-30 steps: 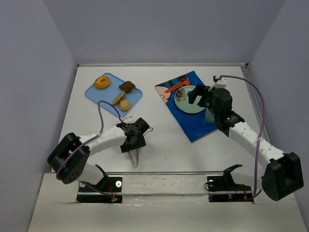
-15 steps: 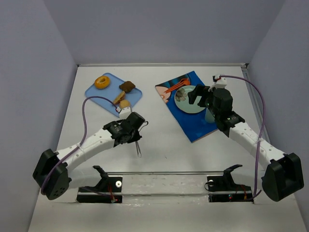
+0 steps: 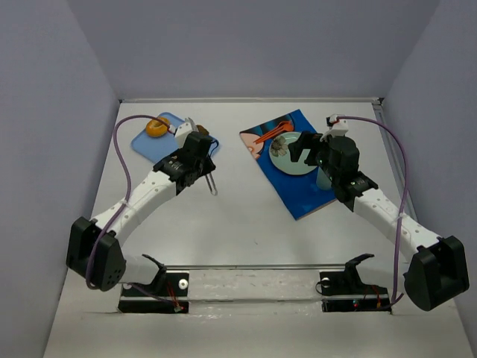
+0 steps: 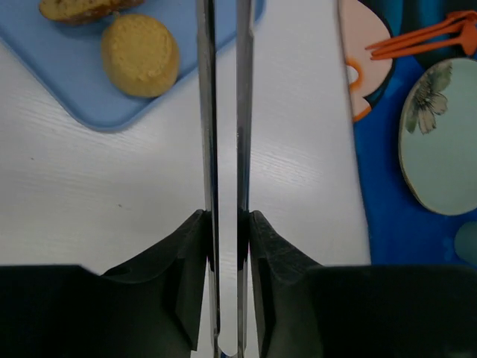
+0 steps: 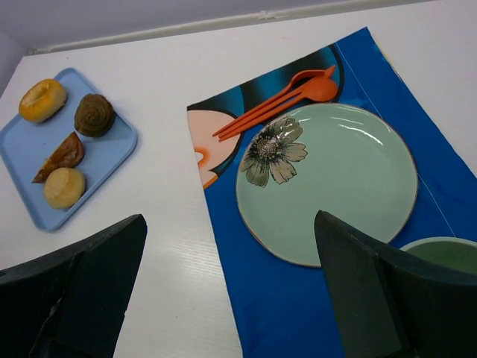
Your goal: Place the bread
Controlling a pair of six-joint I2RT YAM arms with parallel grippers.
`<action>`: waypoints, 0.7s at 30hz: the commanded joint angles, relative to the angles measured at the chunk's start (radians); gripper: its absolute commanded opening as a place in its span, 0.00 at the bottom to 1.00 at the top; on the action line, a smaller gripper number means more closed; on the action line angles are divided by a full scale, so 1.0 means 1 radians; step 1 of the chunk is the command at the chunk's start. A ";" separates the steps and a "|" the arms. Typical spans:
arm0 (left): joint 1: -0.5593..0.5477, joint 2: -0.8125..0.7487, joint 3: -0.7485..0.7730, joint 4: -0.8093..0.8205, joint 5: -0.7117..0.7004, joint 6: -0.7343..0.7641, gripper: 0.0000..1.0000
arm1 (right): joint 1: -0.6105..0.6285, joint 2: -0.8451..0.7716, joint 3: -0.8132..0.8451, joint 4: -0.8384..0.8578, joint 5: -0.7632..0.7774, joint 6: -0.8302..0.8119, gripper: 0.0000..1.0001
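Metal tongs [image 4: 207, 112] are clamped in the left gripper [image 4: 226, 224], the blades nearly together above the white surface [image 4: 74, 186]. The right gripper [image 5: 229, 218] is spread wide over the green plate [image 5: 328, 183]. The bread [image 5: 63, 187] is found far left on the blue tray [image 5: 112, 145].

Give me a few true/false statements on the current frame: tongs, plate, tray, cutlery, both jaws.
1. The left jaws are closed on the metal tongs. True.
2. Bread already lies on the green plate. False: the plate is bare; all the baked items sit on the blue tray.
3. The right jaws are open and hold nothing. True.
4. The orange cutlery lies on the tray. False: it lies on the blue placemat, beside the plate.
5. The tray holds four baked items. True.
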State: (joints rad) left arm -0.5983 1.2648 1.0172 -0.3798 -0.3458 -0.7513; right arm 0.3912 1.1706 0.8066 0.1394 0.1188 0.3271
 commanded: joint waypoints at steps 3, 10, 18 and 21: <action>0.052 0.137 0.153 -0.060 -0.015 0.056 0.49 | 0.000 -0.002 0.014 0.049 -0.019 -0.019 1.00; 0.052 0.140 0.170 -0.073 -0.028 0.087 0.64 | 0.000 0.024 0.025 0.048 -0.016 -0.023 1.00; 0.055 0.131 0.204 -0.131 -0.122 0.102 0.66 | 0.000 0.049 0.036 0.048 -0.007 -0.022 1.00; 0.061 0.142 0.218 -0.137 -0.151 0.132 0.66 | 0.000 0.052 0.039 0.048 0.001 -0.022 1.00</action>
State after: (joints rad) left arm -0.5426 1.4361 1.1790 -0.4992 -0.4171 -0.6647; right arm 0.3912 1.2198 0.8070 0.1410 0.1112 0.3168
